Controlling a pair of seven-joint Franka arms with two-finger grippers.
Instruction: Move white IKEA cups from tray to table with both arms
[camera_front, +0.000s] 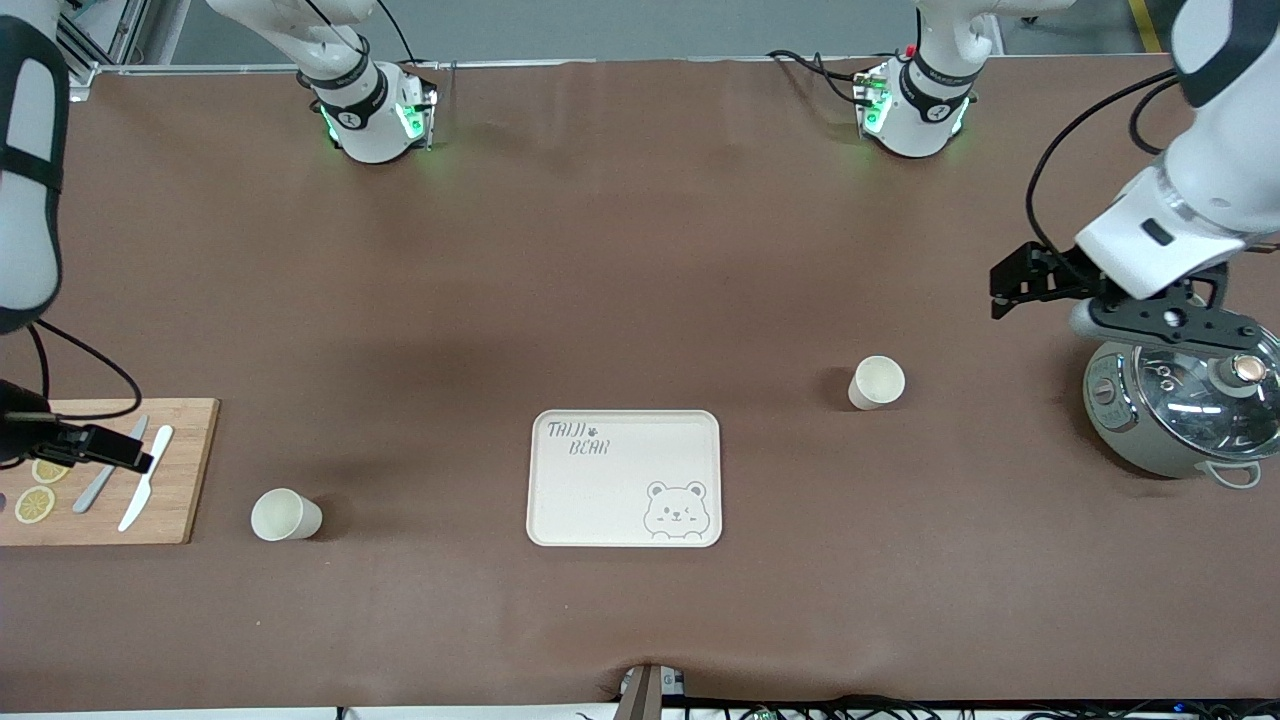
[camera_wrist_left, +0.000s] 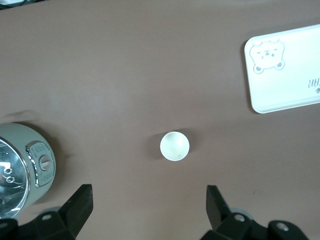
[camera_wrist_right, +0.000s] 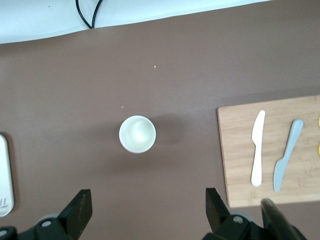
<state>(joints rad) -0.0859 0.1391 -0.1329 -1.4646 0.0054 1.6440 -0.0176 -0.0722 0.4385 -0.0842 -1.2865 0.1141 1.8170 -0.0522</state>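
Observation:
Two white IKEA cups stand upright on the brown table. One cup stands between the bear tray and the pot; it shows in the left wrist view. The other cup stands beside the cutting board; it shows in the right wrist view. My left gripper hangs open and empty over bare table beside the pot, apart from its cup; its fingers are wide apart in the left wrist view. My right gripper is open and empty over the cutting board.
A cream bear tray lies mid-table, also in the left wrist view. A grey-green pot with glass lid stands at the left arm's end. A wooden board holds two knives and lemon slices.

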